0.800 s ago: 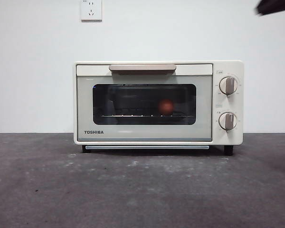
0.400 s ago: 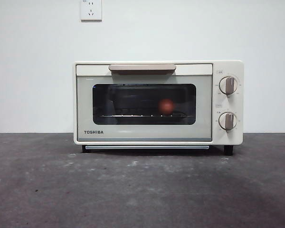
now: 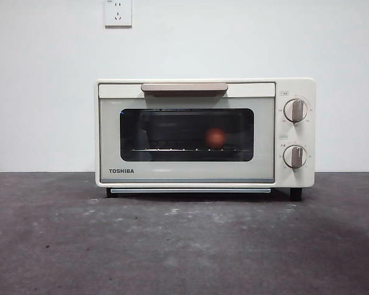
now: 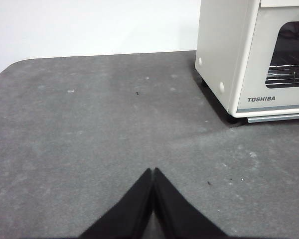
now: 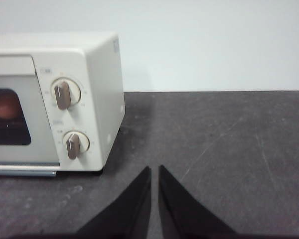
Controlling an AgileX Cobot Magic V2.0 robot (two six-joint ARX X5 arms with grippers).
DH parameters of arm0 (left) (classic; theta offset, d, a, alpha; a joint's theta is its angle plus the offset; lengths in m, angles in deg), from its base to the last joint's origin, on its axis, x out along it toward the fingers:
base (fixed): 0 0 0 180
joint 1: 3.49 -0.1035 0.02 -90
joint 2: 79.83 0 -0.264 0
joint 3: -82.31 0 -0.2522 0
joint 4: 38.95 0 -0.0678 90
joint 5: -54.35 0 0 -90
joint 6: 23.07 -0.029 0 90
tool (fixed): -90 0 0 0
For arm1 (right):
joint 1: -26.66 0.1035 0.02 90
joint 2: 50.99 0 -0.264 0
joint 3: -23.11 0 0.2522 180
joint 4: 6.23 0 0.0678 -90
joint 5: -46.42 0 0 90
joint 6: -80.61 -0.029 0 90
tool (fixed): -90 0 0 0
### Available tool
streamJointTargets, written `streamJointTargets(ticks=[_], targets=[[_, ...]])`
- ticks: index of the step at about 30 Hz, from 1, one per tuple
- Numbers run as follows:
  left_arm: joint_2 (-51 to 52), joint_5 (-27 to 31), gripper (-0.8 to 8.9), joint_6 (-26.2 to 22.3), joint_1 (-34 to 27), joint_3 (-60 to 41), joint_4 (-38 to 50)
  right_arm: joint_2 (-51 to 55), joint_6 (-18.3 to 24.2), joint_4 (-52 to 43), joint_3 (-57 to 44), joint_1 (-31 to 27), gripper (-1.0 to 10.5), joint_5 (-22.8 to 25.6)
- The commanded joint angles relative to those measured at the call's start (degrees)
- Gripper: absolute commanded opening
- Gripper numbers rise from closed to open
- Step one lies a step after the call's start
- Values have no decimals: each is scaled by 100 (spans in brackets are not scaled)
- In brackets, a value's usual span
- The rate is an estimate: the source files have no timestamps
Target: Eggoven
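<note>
The boxy toaster oven [image 3: 205, 132] is cream all over, with a dark, nearly black glass window in its door, a beige-brown handle bar [image 3: 184, 88], black TOSHIBA lettering, black feet and two round grey knobs [image 3: 295, 110] set in pale dials. Behind the glass, the small smooth egg [image 3: 216, 137] glows reddish-brown against the dark interior and the thin silvery wire rack [image 3: 187, 149]. The rough table top [image 3: 184, 246] is dark grey mottled with paler scuffs, the wall [image 3: 43, 92] is plain white with a white socket plate [image 3: 118, 13], and both grippers' tapered jaws are matt black.
</note>
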Motion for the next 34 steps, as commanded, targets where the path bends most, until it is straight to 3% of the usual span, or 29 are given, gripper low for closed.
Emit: streamJointTargets(ticks=[1, 10, 34], targets=[[9, 13, 8, 46, -17, -162, 52, 120, -33, -2, -184, -9, 5, 4], [9, 13, 7, 46, -17, -162, 55, 192, -236, 682, -374, -9, 5, 2], [9, 13, 8, 46, -17, -162, 55, 192, -232, 542, -365, -9, 5, 7]])
